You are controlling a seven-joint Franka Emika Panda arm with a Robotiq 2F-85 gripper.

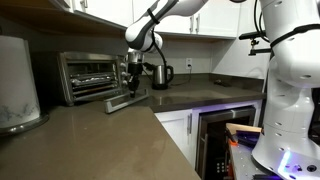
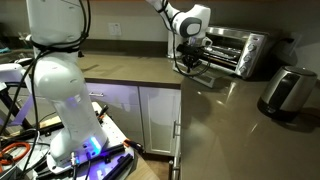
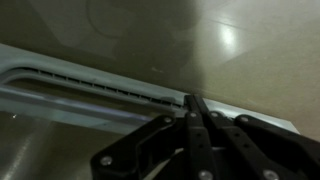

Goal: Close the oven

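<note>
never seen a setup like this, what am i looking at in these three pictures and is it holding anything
A white robot arm stands by a kitchen counter. Two cameras watch from outside; the third sits on its wrist, looking down past the gripper. On the counter are a silver toaster oven, its door dropped open, and a steel kettle. The gripper looks shut, just over the door's edge, holding nothing.

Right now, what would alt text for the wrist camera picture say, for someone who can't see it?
A dark gripper, its two fingers pressed together, reaches to the pale, slotted edge of the open oven door. Beyond the door lies a glossy brown counter with a patch of light glare.
</note>
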